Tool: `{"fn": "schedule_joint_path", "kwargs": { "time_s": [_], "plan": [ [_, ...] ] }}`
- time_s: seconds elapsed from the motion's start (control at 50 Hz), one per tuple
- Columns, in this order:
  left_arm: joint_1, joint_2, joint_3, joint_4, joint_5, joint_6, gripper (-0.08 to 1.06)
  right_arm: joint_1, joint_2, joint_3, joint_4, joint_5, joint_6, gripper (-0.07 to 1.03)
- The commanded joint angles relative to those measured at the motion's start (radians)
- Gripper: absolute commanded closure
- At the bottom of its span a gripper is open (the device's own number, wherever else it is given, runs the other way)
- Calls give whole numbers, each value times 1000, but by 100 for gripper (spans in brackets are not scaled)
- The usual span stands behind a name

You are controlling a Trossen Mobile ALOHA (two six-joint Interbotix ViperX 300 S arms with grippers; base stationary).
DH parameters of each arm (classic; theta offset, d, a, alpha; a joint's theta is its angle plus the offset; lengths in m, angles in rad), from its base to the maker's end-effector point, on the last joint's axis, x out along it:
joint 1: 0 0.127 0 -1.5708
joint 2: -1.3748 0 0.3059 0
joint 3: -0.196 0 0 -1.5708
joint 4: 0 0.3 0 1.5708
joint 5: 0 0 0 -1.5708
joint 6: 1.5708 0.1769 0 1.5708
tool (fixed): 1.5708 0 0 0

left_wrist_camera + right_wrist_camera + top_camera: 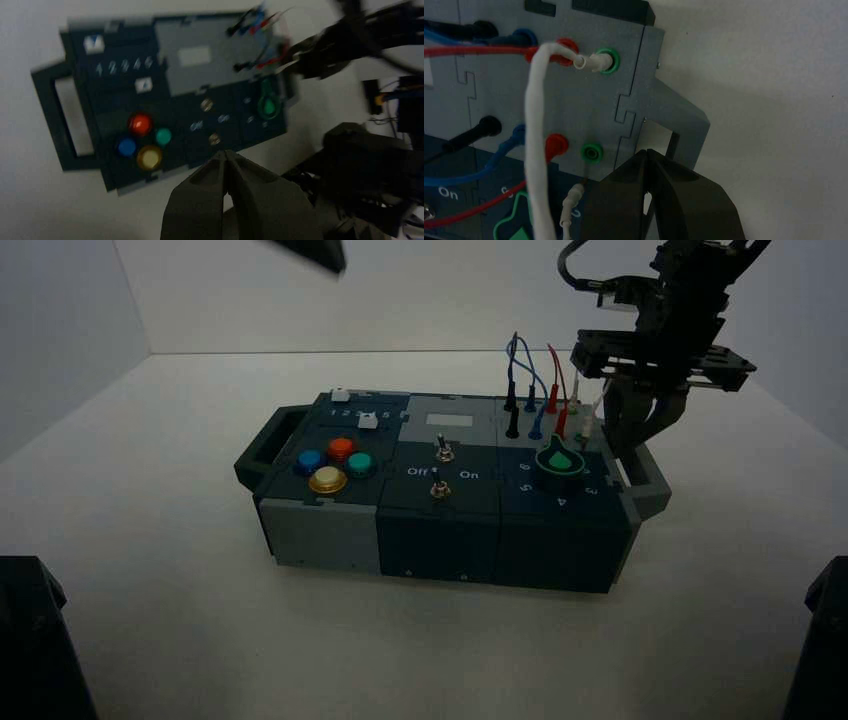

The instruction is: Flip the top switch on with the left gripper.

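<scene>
The top switch point(443, 450) is a tiny silvery toggle on the middle panel of the box point(440, 540), on the side farther from me. Its twin toggle point(437, 488) stands just in front of it. In the left wrist view the top switch point(206, 104) lies below the grey plate, with the twin point(214, 138) nearer my fingers. My left gripper point(225, 152) is shut and empty. It hangs high above the box, and only its dark tip point(335, 262) shows at the upper edge of the high view. I cannot tell the lever's position.
My right gripper point(628, 438) is shut and empty point(646, 152) beside the box's right handle point(650, 485). Wires point(530, 370) rise from sockets at the back right. A white wire point(535, 125) has one loose plug. The green knob point(559, 459) and coloured buttons point(333, 465) flank the toggles.
</scene>
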Motion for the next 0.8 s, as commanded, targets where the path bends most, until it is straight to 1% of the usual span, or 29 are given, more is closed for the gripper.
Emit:
{"fn": "schedule_joint_path", "kwargs": {
  "time_s": [0.02, 0.1, 0.16, 0.2, 0.26, 0.32, 0.42, 0.46, 0.48, 0.52, 0.54, 0.56, 0.6, 0.64, 0.66, 0.68, 0.74, 0.78, 0.8],
  "plan": [
    [-2, 0, 28, 3, -57, -8, 101, 3, 35, 5, -9, -41, -6, 98],
    [0, 8, 43, 20, -91, -14, 101, 5, 37, 6, -9, -52, -8, 98],
    [-2, 26, 41, 34, -94, -29, 101, 5, 37, 8, -9, -55, -8, 98],
    [-2, 46, 38, 48, -94, -41, 101, 5, 37, 8, -9, -57, -8, 98],
    [-2, 75, 31, 61, -94, -52, 101, 5, 38, 8, -9, -57, -9, 98],
    [-2, 109, 20, 71, -91, -63, 101, 3, 37, 11, -9, -61, -9, 98],
    [-2, 152, -11, 77, -91, -66, 101, 5, 38, 14, -9, -67, -9, 98],
    [-2, 170, -25, 83, -91, -67, 101, 5, 38, 14, -9, -71, -9, 98],
    [-2, 181, -34, 91, -91, -67, 101, 5, 38, 15, -9, -72, -9, 98],
    [-2, 202, -51, 115, -89, -78, 101, 3, 38, 15, -11, -75, -9, 98],
    [-2, 207, -55, 123, -89, -83, 101, 5, 38, 15, -9, -75, -9, 98],
    [-2, 218, -66, 140, -87, -97, 101, 5, 38, 17, -9, -77, -9, 98],
    [-6, 236, -84, 184, -77, -132, 101, 5, 37, 20, -9, -78, -9, 98],
    [-15, 258, -107, 242, -55, -172, 101, 5, 35, 20, -9, -80, -8, 98],
    [-18, 262, -114, 256, -49, -183, 101, 5, 35, 20, -9, -80, -9, 98],
    [-23, 272, -124, 282, -35, -207, 101, 5, 34, 21, -9, -80, -9, 98],
    [-48, 298, -161, 356, 2, -261, 101, 3, 34, 23, -11, -80, -9, 98],
    [-63, 305, -176, 371, 11, -281, 101, 5, 32, 23, -12, -80, -9, 98],
    [-71, 310, -184, 371, 12, -287, 101, 5, 32, 23, -12, -81, -8, 98]
  ]
}}
